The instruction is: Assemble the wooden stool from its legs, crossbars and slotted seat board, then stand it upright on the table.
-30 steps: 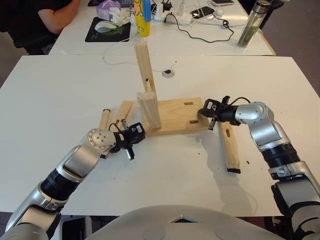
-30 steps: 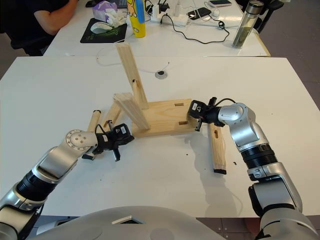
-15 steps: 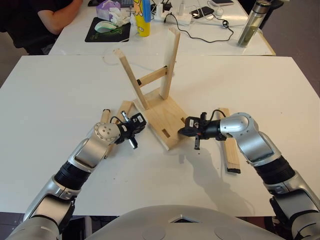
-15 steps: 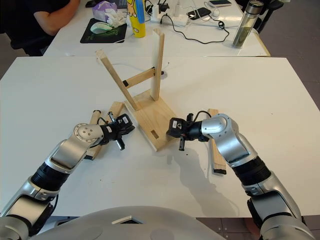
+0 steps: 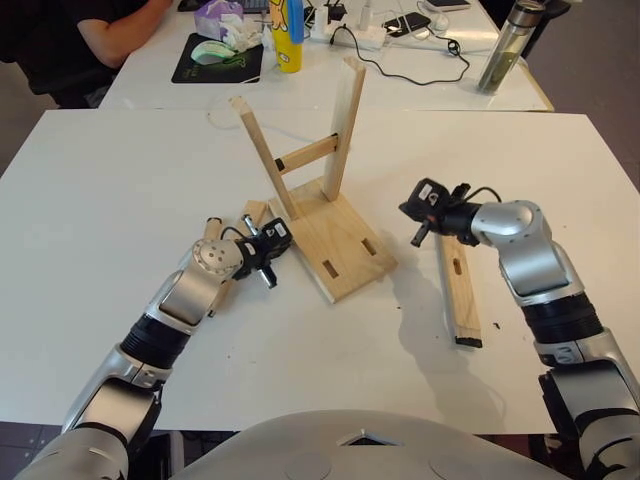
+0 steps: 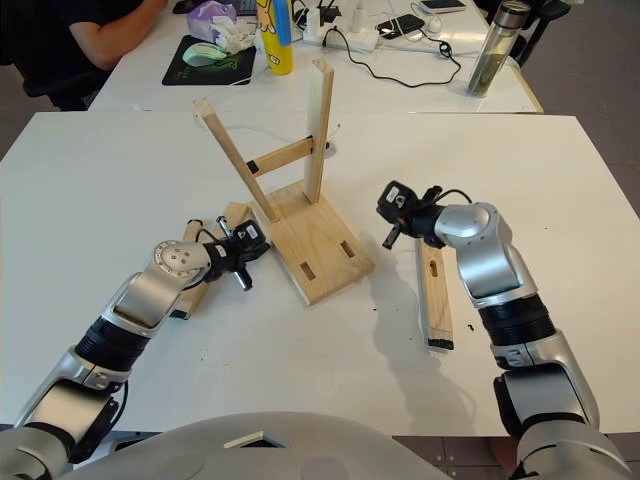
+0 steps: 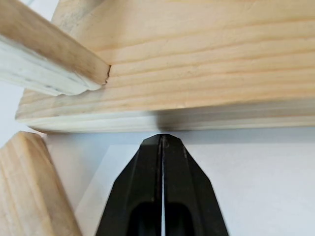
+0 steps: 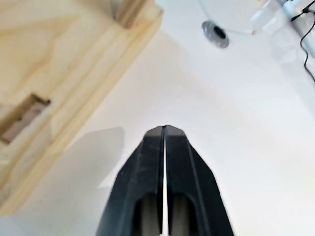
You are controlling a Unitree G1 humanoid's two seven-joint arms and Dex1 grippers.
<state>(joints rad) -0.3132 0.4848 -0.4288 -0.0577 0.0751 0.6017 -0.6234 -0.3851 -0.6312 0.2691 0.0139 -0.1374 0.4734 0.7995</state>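
The slotted seat board (image 5: 340,245) lies mid-table on the white table (image 5: 110,190), two legs (image 5: 343,125) and a crossbar (image 5: 306,154) rising from it. A loose leg (image 5: 459,288) lies beside the right end effector (image 5: 417,240), clenched empty. The left end effector (image 7: 162,140), also clenched empty, is near the board's edge. The rear table (image 5: 300,92) carries a yellow bottle (image 5: 289,35)

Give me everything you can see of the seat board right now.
The seat board is a pale, grained wooden rectangle lying flat on the white table. Two legs stand in its far end, joined by a crossbar; two slots at the near end are empty. The shut left gripper points at its left edge, contact unclear.
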